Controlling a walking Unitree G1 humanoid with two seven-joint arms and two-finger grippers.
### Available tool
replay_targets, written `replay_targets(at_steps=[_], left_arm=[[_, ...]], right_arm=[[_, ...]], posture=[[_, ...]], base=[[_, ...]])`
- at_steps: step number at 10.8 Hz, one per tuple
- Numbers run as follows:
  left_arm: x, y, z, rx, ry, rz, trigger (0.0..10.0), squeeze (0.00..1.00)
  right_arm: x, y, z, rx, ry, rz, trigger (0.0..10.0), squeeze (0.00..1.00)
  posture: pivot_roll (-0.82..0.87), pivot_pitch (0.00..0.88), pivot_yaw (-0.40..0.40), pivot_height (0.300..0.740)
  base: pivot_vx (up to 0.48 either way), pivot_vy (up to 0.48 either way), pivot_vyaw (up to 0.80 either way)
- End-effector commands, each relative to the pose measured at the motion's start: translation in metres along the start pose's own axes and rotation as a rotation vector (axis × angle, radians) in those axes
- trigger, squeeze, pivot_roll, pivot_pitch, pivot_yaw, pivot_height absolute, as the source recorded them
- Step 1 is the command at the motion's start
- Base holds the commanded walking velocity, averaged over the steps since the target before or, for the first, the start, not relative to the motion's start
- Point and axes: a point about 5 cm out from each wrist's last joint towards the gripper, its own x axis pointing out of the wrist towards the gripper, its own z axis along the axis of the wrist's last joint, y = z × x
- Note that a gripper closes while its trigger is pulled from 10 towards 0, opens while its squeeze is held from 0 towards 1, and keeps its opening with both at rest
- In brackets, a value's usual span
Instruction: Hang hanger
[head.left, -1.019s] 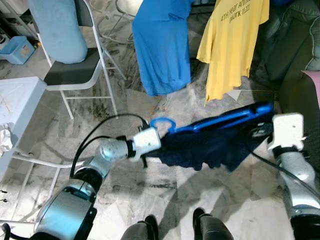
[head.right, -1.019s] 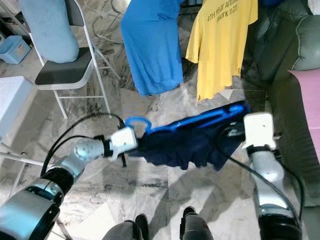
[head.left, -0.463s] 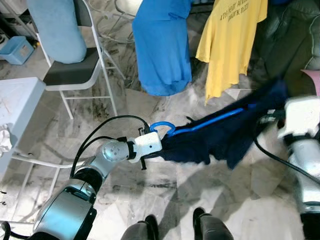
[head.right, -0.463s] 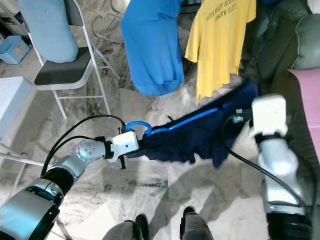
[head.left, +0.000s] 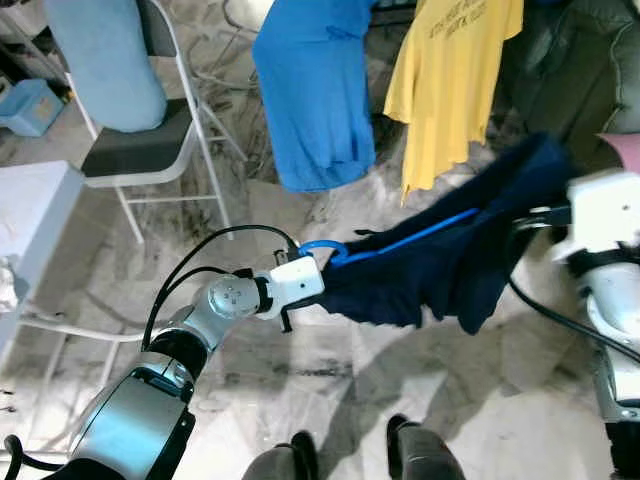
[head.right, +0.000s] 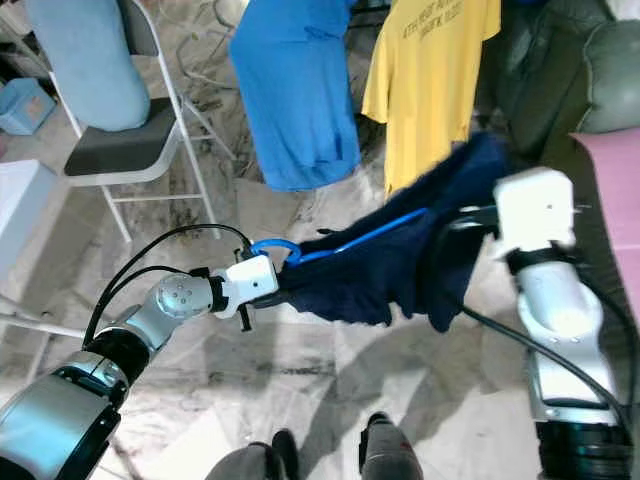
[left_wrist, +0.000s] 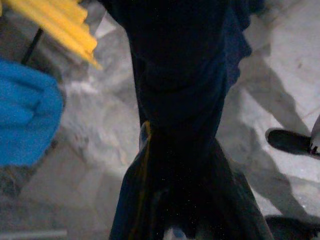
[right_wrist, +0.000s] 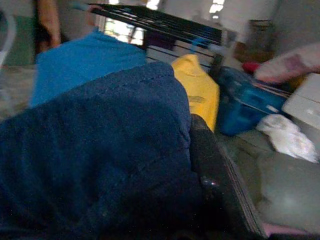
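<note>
The left tool holds a blue hanger (head.left: 400, 238) (draped in navy cloth (head.left: 440, 270)), the right tool the cloth; left tool (head.left: 325, 285) and right tool (head.left: 535, 225) grips can't be told.

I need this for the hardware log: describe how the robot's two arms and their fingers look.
Both arms are silver metal with rounded joints and black bands. The left arm ends in a white boxy wrist block, with black cables looping over it. The right arm carries a larger white block and one black cable. A long black finger shows in the right wrist view.
</note>
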Motion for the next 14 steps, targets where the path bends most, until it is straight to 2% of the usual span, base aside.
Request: replay_targets(at_steps=[1,3,4,5,6,7,8,9,10,11,12,14], left_arm=[[-0.020,-0.032,-0.062,-0.091,0.316,-0.112,10.0,0.00],[-0.013,-0.033,-0.057,-0.141,0.302,-0.089,10.0,0.00],[-0.012,-0.033,-0.056,-0.148,0.302,-0.084,10.0,0.00],[-0.011,-0.031,-0.055,-0.176,0.289,-0.041,10.0,0.00],[-0.010,-0.025,-0.051,-0.221,0.259,0.035,10.0,0.00],[-0.010,-0.017,-0.049,-0.271,0.227,0.125,10.0,0.00],[-0.011,-0.010,-0.046,-0.352,0.181,0.232,10.0,0.00],[-0.011,-0.002,-0.042,-0.493,0.089,0.373,10.0,0.00],[-0.011,0.000,-0.041,-0.588,0.049,0.445,10.0,0.00],[-0.012,0.002,-0.041,-0.753,-0.039,0.537,10.0,0.00],[-0.011,0.001,-0.039,-0.780,-0.074,0.561,10.0,0.00],[-0.008,-0.006,-0.036,-0.832,-0.137,0.600,10.0,0.00]], right_arm=[[0.010,0.000,0.057,-0.011,-0.258,0.012,0.0,0.00],[0.009,0.034,0.054,-0.056,-0.247,0.156,0.0,0.00],[0.009,0.037,0.055,-0.059,-0.244,0.162,0.0,0.00],[0.008,0.041,0.054,0.001,-0.228,0.167,0.3,0.00],[0.004,0.048,0.045,0.026,-0.185,0.193,3.9,0.00],[0.001,0.055,0.035,0.061,-0.147,0.213,9.8,0.00],[0.000,0.061,0.026,0.076,-0.113,0.226,10.0,0.00],[0.000,0.066,0.016,0.078,-0.078,0.250,10.0,0.00],[0.001,0.069,0.010,0.077,-0.060,0.265,10.0,0.00],[0.005,0.073,0.008,0.061,-0.059,0.295,10.0,0.00],[0.008,0.076,0.009,0.067,-0.064,0.309,10.0,0.00],[0.027,0.080,0.014,0.046,-0.101,0.314,10.0,0.00]], posture=[[-0.24,0.260,0.189,0.740],[-0.24,0.259,0.189,0.740],[-0.24,0.259,0.187,0.740],[-0.25,0.259,0.188,0.740],[-0.24,0.257,0.184,0.740],[-0.24,0.256,0.182,0.740],[-0.23,0.249,0.168,0.740],[-0.21,0.236,0.141,0.740],[-0.20,0.230,0.123,0.740],[-0.19,0.218,0.093,0.740],[-0.18,0.209,0.068,0.740],[-0.14,0.179,-0.011,0.740]], base=[[0.000,0.000,0.00],[0.000,0.000,0.00],[0.000,0.000,0.00],[0.000,0.000,0.00],[0.000,0.000,0.00],[0.000,0.000,0.00],[0.000,0.000,0.00],[0.000,0.000,0.00],[0.000,0.000,0.00],[0.000,0.000,0.00],[0.000,0.000,0.00],[0.000,0.000,0.00]])
